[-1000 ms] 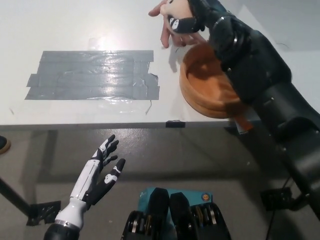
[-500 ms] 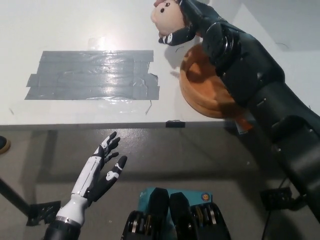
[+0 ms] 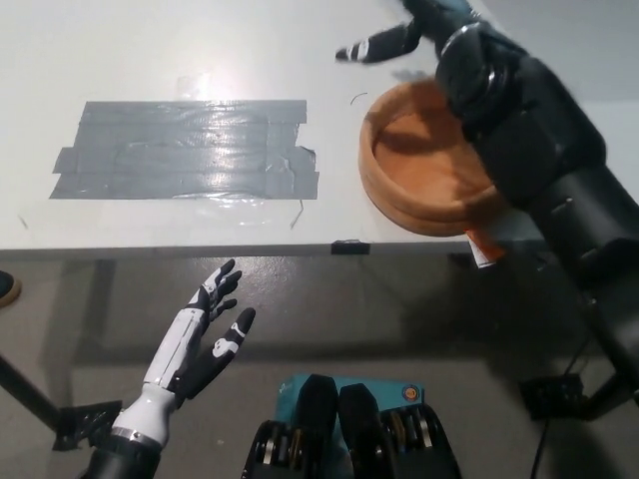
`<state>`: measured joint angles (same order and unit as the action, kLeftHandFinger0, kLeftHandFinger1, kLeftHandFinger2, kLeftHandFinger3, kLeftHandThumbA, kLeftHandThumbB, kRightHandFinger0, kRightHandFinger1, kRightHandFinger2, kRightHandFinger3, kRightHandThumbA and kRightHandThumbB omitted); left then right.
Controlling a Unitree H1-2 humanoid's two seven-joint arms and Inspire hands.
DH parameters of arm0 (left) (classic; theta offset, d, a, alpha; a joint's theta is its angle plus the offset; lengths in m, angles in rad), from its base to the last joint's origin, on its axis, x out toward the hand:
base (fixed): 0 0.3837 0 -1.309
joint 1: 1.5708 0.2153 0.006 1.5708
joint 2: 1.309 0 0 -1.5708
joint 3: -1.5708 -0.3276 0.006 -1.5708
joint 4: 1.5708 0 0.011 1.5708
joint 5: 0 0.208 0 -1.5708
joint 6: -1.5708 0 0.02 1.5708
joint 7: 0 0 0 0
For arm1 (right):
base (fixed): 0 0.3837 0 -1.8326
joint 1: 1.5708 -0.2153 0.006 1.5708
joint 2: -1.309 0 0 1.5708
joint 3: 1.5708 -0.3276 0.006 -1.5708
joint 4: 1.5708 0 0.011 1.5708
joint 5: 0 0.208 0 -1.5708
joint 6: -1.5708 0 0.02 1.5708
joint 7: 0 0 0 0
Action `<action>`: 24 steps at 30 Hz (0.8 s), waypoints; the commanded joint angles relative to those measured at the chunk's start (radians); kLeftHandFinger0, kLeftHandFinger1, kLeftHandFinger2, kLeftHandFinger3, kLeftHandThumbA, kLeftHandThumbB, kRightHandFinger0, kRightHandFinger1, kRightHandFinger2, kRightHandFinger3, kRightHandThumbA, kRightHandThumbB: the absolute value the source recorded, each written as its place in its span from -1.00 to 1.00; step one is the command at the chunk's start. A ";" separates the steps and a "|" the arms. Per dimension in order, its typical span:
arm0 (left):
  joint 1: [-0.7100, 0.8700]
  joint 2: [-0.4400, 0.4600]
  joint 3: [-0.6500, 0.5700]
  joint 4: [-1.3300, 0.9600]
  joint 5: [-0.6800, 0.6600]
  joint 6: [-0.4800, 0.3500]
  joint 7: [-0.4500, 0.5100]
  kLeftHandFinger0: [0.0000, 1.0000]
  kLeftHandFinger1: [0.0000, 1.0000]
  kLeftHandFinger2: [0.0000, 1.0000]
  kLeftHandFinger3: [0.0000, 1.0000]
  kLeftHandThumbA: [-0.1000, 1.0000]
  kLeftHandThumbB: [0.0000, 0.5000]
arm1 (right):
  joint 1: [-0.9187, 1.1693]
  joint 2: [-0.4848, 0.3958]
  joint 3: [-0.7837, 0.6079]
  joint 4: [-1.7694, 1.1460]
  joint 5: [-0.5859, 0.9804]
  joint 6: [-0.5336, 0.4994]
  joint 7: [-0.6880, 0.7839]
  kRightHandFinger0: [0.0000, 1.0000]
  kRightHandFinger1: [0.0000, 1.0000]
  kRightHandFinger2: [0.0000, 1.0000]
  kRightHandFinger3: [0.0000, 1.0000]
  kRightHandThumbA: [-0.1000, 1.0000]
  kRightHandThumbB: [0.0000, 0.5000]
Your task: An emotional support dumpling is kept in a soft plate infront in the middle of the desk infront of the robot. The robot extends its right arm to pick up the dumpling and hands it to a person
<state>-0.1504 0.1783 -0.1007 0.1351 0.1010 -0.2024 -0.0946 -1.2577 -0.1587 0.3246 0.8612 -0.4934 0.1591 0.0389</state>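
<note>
Two hands in the head view. Black right hand (image 3: 399,38) is stretched out over the far side of the white desk (image 3: 150,60), up against the top edge of the picture, beyond the orange soft plate (image 3: 384,190). Fingers (image 3: 364,50) are spread and point toward picture left; nothing sits between them. Part of the hand is cut off by the frame edge. The black right arm (image 3: 529,150) runs from the lower right diagonally across the plate's right rim.

Dumpling: not visible anywhere in the picture, so I can't tell where it is. The plate's inside shows bare orange, with the arm's shadow over part of it. The plate sits at the near right of the desk, close to the front edge.

A patch of grey duct tape (image 3: 190,150) strips is stuck flat on the desk to the left of the plate, well apart from it.

White left hand (image 3: 205,334) rests low at the lower left, below the desk edge, fingers apart, holding nothing.
</note>
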 commanded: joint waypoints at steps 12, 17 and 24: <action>-0.083 0.022 0.022 0.008 -0.037 -0.033 -0.024 0.99 1.00 1.00 1.00 0.44 0.03 | 0.386 -0.139 -0.125 -1.224 0.112 0.184 0.184 1.00 1.00 1.00 1.00 1.00 0.71; -0.078 0.015 0.016 0.006 -0.021 -0.032 -0.014 1.00 1.00 1.00 1.00 0.43 0.01 | 0.657 -0.104 -0.110 -1.495 0.190 0.180 0.169 1.00 1.00 1.00 1.00 0.92 0.53; -0.070 0.012 0.013 0.014 -0.013 -0.044 -0.009 0.96 1.00 1.00 1.00 0.44 0.04 | 0.963 -0.043 -0.041 -1.539 0.166 0.030 0.082 1.00 1.00 1.00 1.00 0.87 0.45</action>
<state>-0.1678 0.1780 -0.1004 0.1562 0.0961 -0.1990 -0.0944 -0.6119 -0.2096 0.2892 -0.0122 -0.4560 0.2208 0.0958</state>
